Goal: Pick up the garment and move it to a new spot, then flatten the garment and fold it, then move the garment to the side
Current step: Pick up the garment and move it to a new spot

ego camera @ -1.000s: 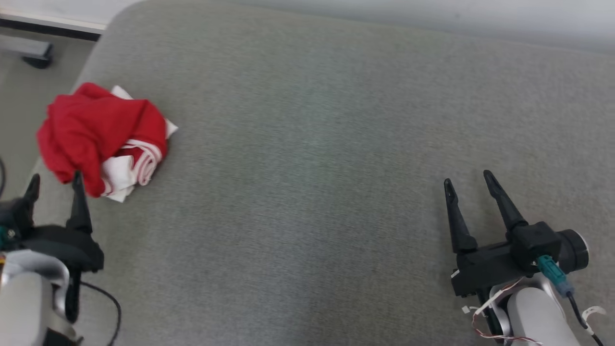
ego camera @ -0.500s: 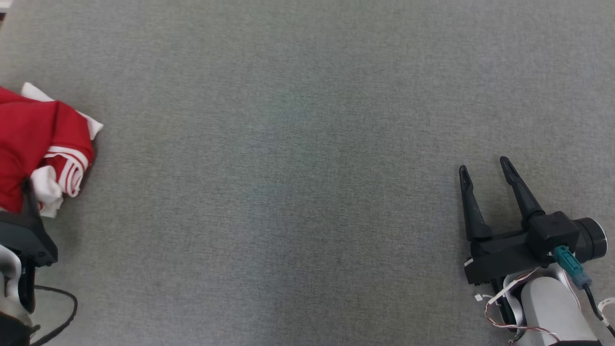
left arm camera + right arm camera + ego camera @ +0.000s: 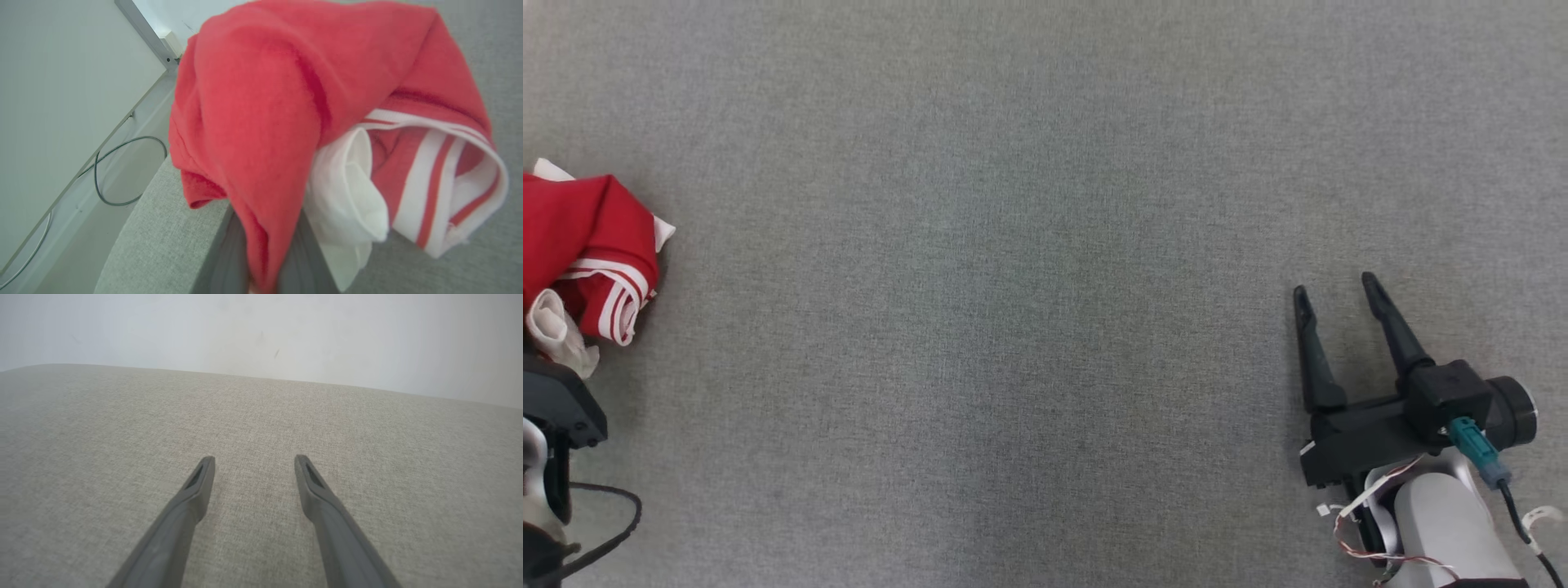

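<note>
Step one, the pick-up: grip made, lift not yet begun.

My left hand is pinched narrow on a red fold of the garment, which sits bunched at the left edge of the bench, its white-striped cuff spilling to one side. My right hand hangs wide and empty, well apart on the right. Next, I judge, comes a straight lift to clear the edge, then a carry toward the bare middle. So thin a pinch may slip.
</note>
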You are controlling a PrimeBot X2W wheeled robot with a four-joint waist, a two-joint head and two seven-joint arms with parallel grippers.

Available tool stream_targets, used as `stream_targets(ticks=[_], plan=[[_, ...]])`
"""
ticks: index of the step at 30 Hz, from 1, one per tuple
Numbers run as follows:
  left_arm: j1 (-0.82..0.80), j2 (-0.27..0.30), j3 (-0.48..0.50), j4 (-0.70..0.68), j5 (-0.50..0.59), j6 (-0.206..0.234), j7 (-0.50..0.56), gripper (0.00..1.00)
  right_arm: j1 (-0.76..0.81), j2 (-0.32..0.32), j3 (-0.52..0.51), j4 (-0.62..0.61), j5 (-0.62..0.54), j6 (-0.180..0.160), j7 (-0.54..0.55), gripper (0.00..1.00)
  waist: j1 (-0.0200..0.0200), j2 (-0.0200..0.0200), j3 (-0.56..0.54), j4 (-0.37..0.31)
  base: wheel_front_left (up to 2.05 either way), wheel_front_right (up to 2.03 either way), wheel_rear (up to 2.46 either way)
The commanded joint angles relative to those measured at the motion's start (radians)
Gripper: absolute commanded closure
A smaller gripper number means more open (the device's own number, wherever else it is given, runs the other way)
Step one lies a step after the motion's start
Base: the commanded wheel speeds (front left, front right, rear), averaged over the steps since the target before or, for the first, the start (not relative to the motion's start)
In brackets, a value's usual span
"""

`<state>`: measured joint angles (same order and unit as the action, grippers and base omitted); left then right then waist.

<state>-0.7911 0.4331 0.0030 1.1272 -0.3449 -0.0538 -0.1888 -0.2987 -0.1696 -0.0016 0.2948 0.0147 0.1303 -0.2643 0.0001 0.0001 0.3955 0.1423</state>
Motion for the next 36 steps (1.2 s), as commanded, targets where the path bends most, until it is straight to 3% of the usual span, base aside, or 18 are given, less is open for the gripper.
stream_targets(ticks=[1, 10, 15, 29, 36], plan=[[-0.015, 0.01, -0.006, 0.005, 0.008, -0.008, -0.01, 1.0, 0.009, 0.013, 0.004, 0.006, 0.003, 0.0, 0.001, 0.0, -0.0001, -0.0001, -0.021, -0.007, 0.0, 0.0, 0.0], [-0.098, 0.028, -0.082, -0.052, 0.051, -0.055, -0.049, 1.0, 0.02, 0.059, 0.01, 0.03, 0.017, 0.0, 0.001, 0.0, -0.0001, -0.0001, -0.101, -0.046, 0.0, 0.0, 0.0], [-0.146, -0.005, -0.152, -0.122, 0.087, -0.068, -0.059, 1.0, 0.036, 0.083, 0.004, 0.044, 0.021, 0.0, 0.001, 0.0, -0.0001, -0.0001, -0.15, -0.084, 0.0, 0.0, 0.0], [-0.137, -0.182, -0.327, -0.292, -0.014, -0.076, -0.071, 1.0, 0.076, 0.115, -0.005, 0.065, 0.029, 0.0, 0.001, 0.0, -0.0001, -0.0001, -0.228, -0.206, 0.0, 0.0, 0.0], [-0.066, -0.312, -0.465, -0.366, -0.116, -0.076, -0.075, 1.0, 0.104, 0.119, -0.019, 0.083, 0.025, 0.0, 0.001, 0.0, -0.0001, -0.0001, -0.269, -0.25, 0.0, 0.0, 0.0]])
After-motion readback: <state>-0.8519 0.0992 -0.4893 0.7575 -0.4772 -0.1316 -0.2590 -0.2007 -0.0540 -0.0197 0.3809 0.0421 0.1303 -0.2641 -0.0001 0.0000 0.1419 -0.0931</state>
